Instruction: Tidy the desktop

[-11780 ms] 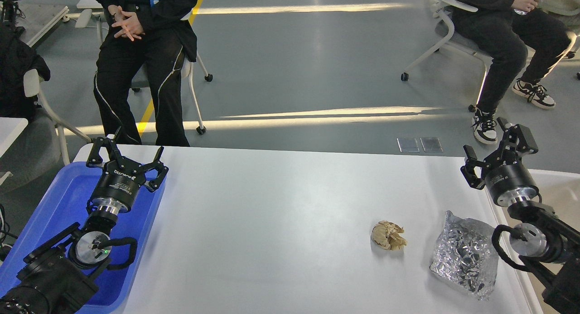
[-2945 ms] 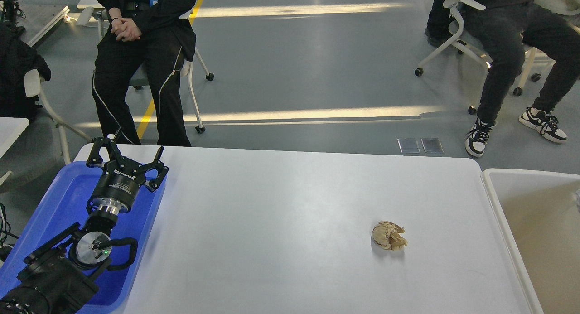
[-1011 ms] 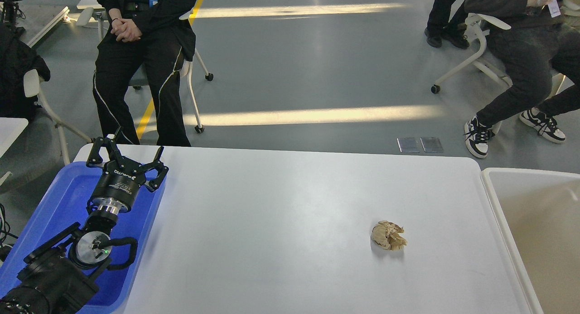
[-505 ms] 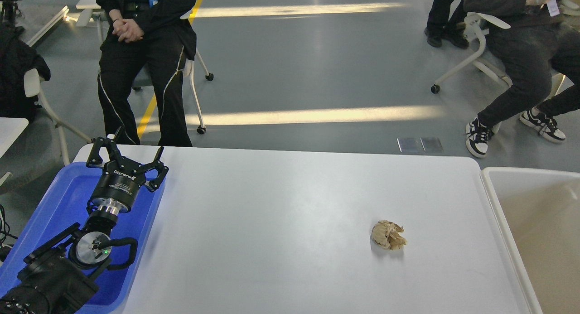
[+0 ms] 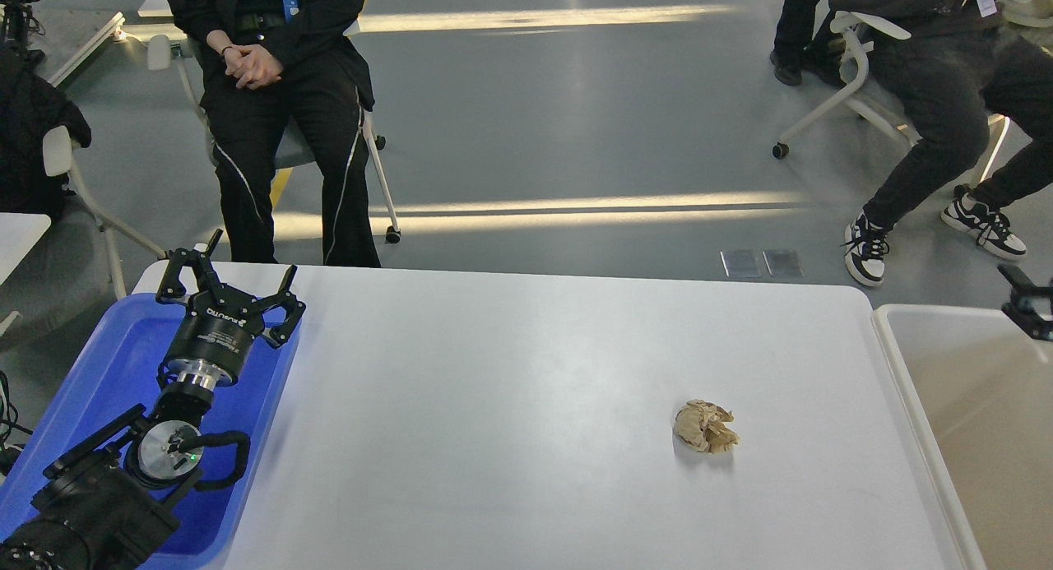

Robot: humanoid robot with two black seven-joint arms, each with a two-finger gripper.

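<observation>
White desktop [image 5: 510,373] holds crumpled paper [image 5: 705,427]; left pincer [image 5: 230,289] spread, right pincer [image 5: 1028,303] unreadable.

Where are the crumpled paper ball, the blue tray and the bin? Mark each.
crumpled paper ball [image 5: 705,427], head view, middle of the wad.
blue tray [image 5: 115,364], head view, bare floor left of the arm.
bin [image 5: 892,340], head view, its white left rim.

Head view, high, facing down (forward)

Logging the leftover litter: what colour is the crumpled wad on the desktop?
Tan-beige crumpled wad, on the white desktop; head view.
</observation>
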